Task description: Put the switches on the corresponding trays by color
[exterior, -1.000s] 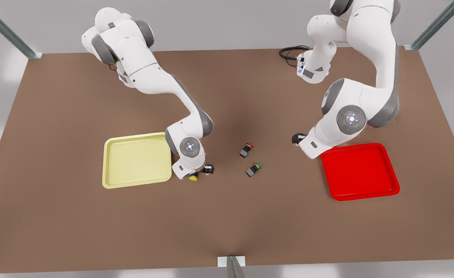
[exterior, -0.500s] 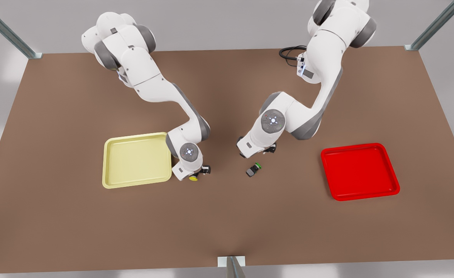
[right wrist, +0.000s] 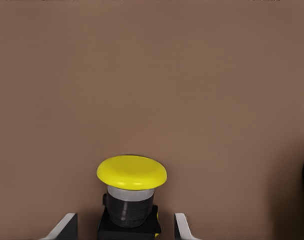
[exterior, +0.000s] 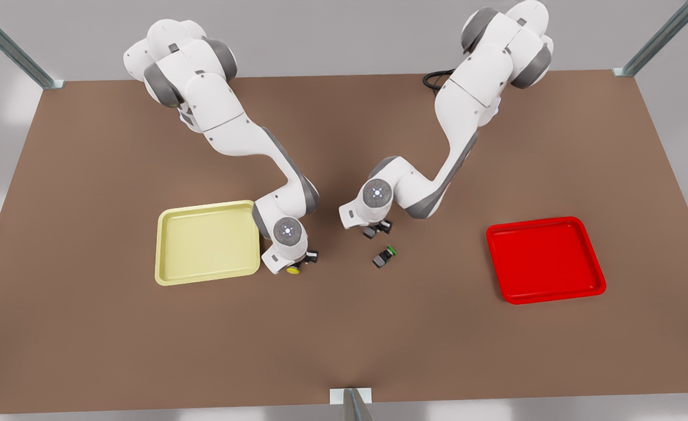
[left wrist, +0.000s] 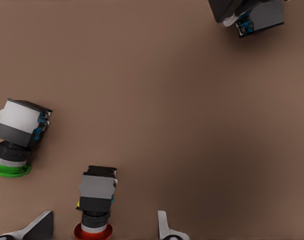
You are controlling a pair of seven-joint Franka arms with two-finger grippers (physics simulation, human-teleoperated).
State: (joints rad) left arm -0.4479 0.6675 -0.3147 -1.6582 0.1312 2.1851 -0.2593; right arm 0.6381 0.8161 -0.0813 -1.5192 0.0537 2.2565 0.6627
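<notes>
Now left gripper (left wrist: 99, 227) spread wide astride red switch (left wrist: 96, 202), table centre; green switch (left wrist: 15, 137) just beside. Right gripper (right wrist: 125, 225) open around yellow switch (right wrist: 130, 192), beside yellow tray (exterior: 206, 242); not pinched. Switches likely light, rigid, apt to roll: grip blocky body, not cap.
</notes>
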